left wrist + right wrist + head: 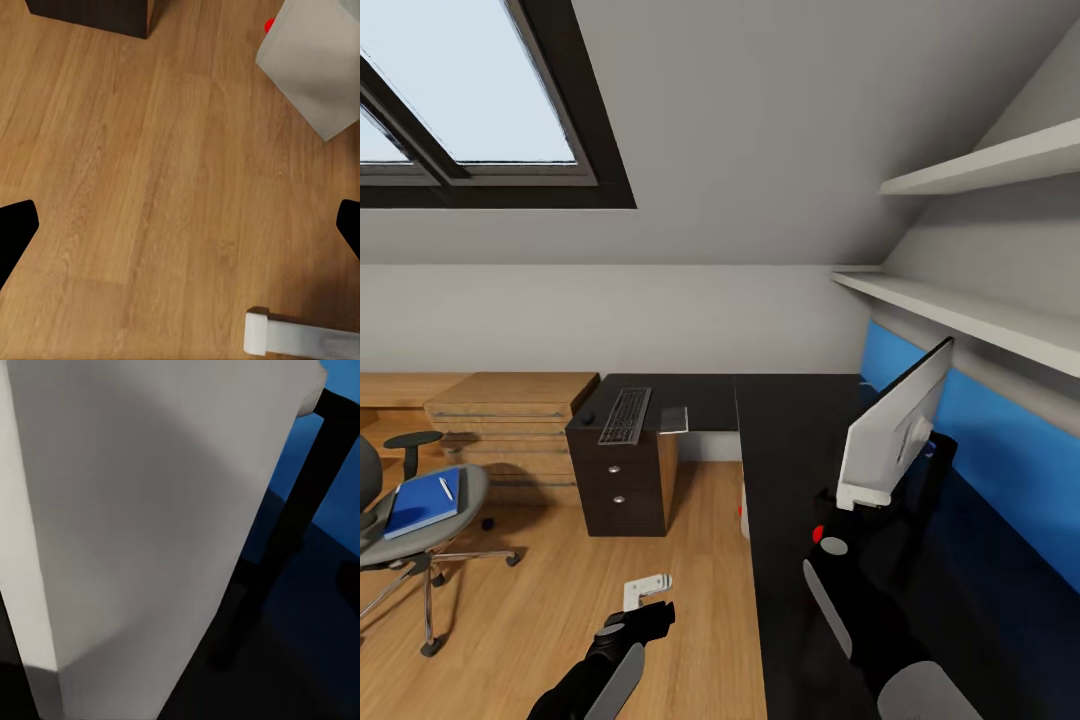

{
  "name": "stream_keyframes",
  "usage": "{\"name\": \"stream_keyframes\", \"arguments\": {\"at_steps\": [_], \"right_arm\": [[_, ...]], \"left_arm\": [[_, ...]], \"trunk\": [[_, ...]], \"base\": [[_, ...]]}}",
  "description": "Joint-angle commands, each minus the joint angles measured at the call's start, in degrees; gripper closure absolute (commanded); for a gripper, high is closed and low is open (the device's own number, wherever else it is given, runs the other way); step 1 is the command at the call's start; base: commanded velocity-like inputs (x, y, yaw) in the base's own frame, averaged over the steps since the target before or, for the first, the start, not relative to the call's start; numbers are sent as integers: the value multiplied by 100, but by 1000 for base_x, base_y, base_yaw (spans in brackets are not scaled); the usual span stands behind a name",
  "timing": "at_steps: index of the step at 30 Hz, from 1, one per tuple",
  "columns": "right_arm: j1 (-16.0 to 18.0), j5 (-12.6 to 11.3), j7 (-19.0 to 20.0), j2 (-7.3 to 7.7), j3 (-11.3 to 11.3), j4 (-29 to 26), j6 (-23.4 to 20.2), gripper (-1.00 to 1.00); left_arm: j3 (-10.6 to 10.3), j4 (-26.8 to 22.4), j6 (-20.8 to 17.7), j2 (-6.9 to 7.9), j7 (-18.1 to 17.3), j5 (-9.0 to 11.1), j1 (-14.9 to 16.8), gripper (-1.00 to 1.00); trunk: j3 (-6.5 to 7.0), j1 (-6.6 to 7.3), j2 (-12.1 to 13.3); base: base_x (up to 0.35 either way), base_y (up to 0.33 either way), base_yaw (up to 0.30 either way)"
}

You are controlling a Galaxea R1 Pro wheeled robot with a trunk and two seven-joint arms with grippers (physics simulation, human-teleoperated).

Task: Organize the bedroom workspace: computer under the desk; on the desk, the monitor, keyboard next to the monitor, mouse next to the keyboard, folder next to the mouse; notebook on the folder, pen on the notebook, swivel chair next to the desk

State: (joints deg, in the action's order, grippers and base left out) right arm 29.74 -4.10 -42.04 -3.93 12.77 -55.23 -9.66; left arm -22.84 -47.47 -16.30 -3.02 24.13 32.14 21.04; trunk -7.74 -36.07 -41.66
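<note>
Closest to me, the left hand (643,612) hangs low over the wooden floor (560,600), its two black fingers spread wide with nothing between them; a small white bracket-like piece (646,588) shows just beyond it. To the right, the right hand (865,505) is up over the black table (790,470), right against the lower edge of a tilted pale grey slab (895,430) whose front face I cannot see, a monitor seen from behind, though I cannot tell whether the fingers are clamped on it. Down by the table's edge a light grey box (315,64) with a red light sits on the floor. Off to the left stands the grey chair (390,530), with the blue folder (422,502) on its seat and the pen (446,488) lying on the folder. Farther back, the keyboard (625,415) rests on the table above the drawers (618,485), near the wall.
</note>
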Motion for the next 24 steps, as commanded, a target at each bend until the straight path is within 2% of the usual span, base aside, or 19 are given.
{"name": "stream_keyframes", "arguments": {"at_steps": [1, 6, 24], "right_arm": [[6, -30, -41, 5, 17, -11, -37, -100], [6, -30, -41, 6, 15, -14, -38, -100], [6, -30, -8, 15, 32, -14, -38, -100]], "left_arm": [[-18, -9, -14, 3, 48, 46, 5, -100], [-22, -8, -19, 3, 48, 52, 5, -100], [-19, -8, -21, 3, 48, 55, 5, -100]], "trunk": [[-10, -2, -8], [-10, -2, -8], [-10, -2, -8]], "base": [[-19, -5, 0], [-119, -88, 0], [-253, -201, 0]]}}
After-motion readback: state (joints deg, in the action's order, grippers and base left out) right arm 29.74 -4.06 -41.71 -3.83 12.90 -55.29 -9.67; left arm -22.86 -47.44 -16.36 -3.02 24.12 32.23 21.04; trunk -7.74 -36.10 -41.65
